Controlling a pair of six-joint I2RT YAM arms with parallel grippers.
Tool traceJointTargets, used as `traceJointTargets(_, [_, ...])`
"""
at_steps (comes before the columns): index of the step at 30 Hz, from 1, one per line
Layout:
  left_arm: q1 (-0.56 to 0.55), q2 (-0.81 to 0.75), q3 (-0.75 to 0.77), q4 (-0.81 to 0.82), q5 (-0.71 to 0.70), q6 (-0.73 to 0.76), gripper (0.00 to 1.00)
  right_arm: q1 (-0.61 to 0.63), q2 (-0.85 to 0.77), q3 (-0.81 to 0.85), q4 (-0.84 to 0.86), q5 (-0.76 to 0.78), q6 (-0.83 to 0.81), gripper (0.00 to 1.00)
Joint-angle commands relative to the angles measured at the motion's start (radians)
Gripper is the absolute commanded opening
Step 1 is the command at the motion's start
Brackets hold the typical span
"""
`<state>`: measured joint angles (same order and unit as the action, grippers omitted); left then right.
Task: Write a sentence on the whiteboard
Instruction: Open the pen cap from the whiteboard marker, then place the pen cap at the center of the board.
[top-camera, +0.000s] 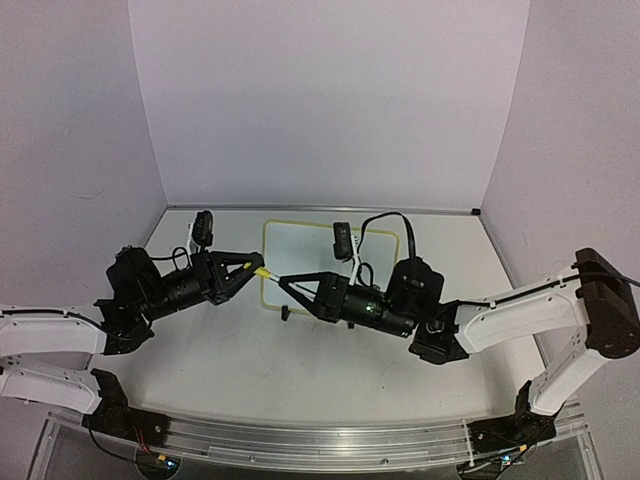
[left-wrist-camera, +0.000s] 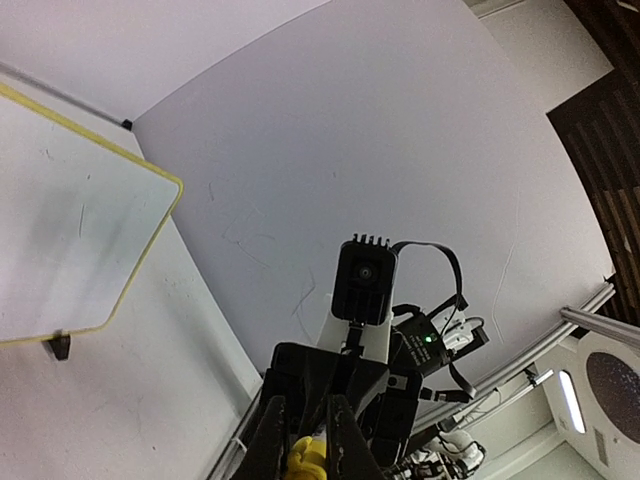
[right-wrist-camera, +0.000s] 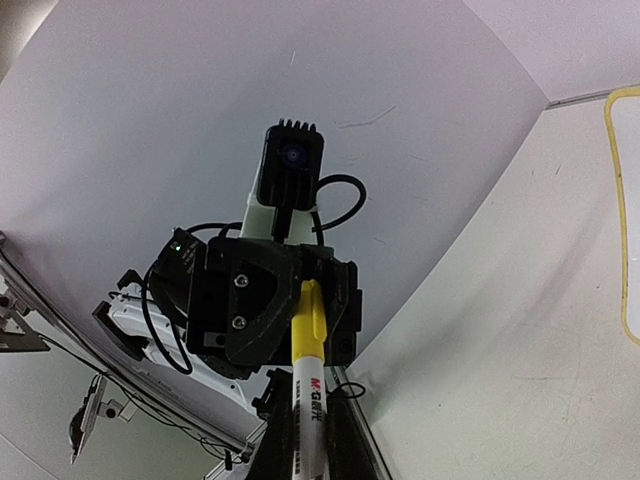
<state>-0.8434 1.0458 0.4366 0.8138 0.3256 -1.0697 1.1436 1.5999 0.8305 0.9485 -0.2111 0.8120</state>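
Observation:
The whiteboard (top-camera: 305, 245), white with a pale yellow frame, stands upright at the back middle of the table. It also shows in the left wrist view (left-wrist-camera: 70, 220), and its rim shows in the right wrist view (right-wrist-camera: 612, 200). Its face shows only a few faint strokes, and I can read no sentence. The two grippers meet tip to tip in front of the board's lower left corner. My right gripper (top-camera: 283, 280) (right-wrist-camera: 307, 420) is shut on the white body of a marker (right-wrist-camera: 308, 395). My left gripper (top-camera: 258, 268) (left-wrist-camera: 306, 400) is shut on the marker's yellow cap (left-wrist-camera: 305, 458) (right-wrist-camera: 311, 320).
A black clip foot (top-camera: 285, 313) (left-wrist-camera: 60, 346) stands at the board's lower edge. White walls close the table at the back and sides. An aluminium rail (top-camera: 330, 450) runs along the near edge.

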Motion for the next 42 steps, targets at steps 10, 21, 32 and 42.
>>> traceJointTargets(10, [0.26,-0.236,0.017,-0.35,-0.032,-0.019,0.0,-0.01,-0.295,-0.226,-0.13,0.179,-0.039,0.0])
traceJointTargets(21, [0.227,-0.107,0.012,-0.805,-0.109,0.17,0.0,-0.01,-0.45,-0.181,-0.459,0.33,-0.184,0.0])
traceJointTargets(32, [0.104,0.139,0.021,-0.781,-0.192,0.201,0.06,-0.009,-0.38,-0.133,-0.496,0.297,-0.203,0.0])
traceJointTargets(42, [0.095,0.279,0.053,-0.757,-0.183,0.229,0.38,-0.008,-0.367,-0.134,-0.493,0.303,-0.204,0.0])
